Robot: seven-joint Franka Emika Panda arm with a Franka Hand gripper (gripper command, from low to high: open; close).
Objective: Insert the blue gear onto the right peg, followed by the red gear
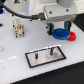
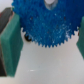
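The blue gear (image 2: 42,22) was seen in the wrist view between the two green pads (image 2: 11,45) of the gripper (image 1: 59,31). One pad lay against the gear's toothed edge, and the other pad was mostly cut off by the frame, so the fingers were judged to be closed on the gear at about its own width. In the exterior view the blue gear was found directly under the gripper, right of centre in the exterior view, and it could not be told whether it was already lifted from the white table (image 1: 20,70) or still rested on it. The red gear (image 1: 73,36) was seen just beside the blue gear, on the side of the exterior view's right, and it was not held.

The grey plate with a black border (image 1: 46,56) lay nearer to the camera, apart from both gears. Two pegs (image 1: 51,50) could be made out on it, one at its left and one at its right. No gear was seen on the plate. The task was therefore judged to be in its first step: the blue gear was gripped, while its carrying, its insertion and the whole work with the red gear were left.

The surface was white and glossy. A small pale rack-like object (image 1: 18,27) stood at the exterior view's left. The background was blurred and dark.
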